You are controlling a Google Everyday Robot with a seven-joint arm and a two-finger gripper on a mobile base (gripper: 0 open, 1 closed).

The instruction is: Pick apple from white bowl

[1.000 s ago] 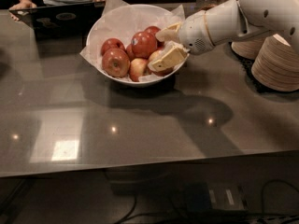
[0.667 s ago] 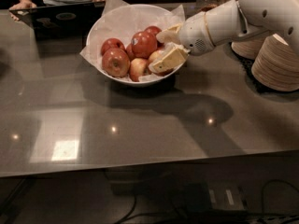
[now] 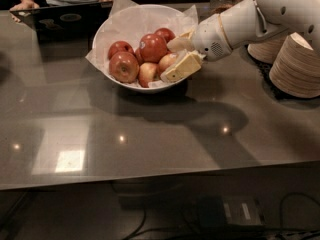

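Little has moved over the last second: the end effector (image 3: 167, 62) remains at the right-hand side of the white bowl (image 3: 140, 87), perhaps a touch further inside it, and neither the bowl nor the fruit has shifted. It reaches in over the rim from the right on the white arm (image 3: 240, 21) and sits low among the apples (image 3: 152, 47), right against a paler apple (image 3: 165, 58) at the right of the heap. It has not yet closed on that apple. The bowl, lined with crinkled white paper, stands on the dark bench (image 3: 150, 144) toward the far edge, with a laptop (image 3: 60, 21) just behind and to its left and stacks of paper plates (image 3: 295, 66) well off to its right. Seven apples seem to be in the bowl and none has been raised, so by my reading the approach is finished while the pick itself is not. What remains is a firm hold on one apple and lifting it clear of the rim without dragging the paper lining or rolling its neighbours.
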